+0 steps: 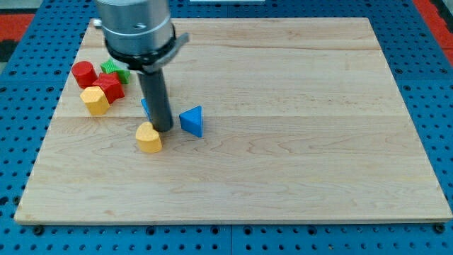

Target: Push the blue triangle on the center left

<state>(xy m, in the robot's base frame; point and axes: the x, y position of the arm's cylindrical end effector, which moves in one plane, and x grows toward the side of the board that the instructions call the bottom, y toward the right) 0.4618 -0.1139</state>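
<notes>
The blue triangle (192, 120) lies on the wooden board (297, 142), left of its middle. My tip (163, 129) is just to the triangle's left, a small gap apart. A second blue block (145, 108) is mostly hidden behind the rod, its shape unclear. A yellow heart-shaped block (148, 137) sits right below and left of my tip, close to touching it.
At the view's upper left a cluster stands: a red cylinder (83, 73), a green block (113, 71), a red block (109, 87) and a yellow block (95, 100). The arm's grey body (136, 28) hangs above them. The board's left edge is near.
</notes>
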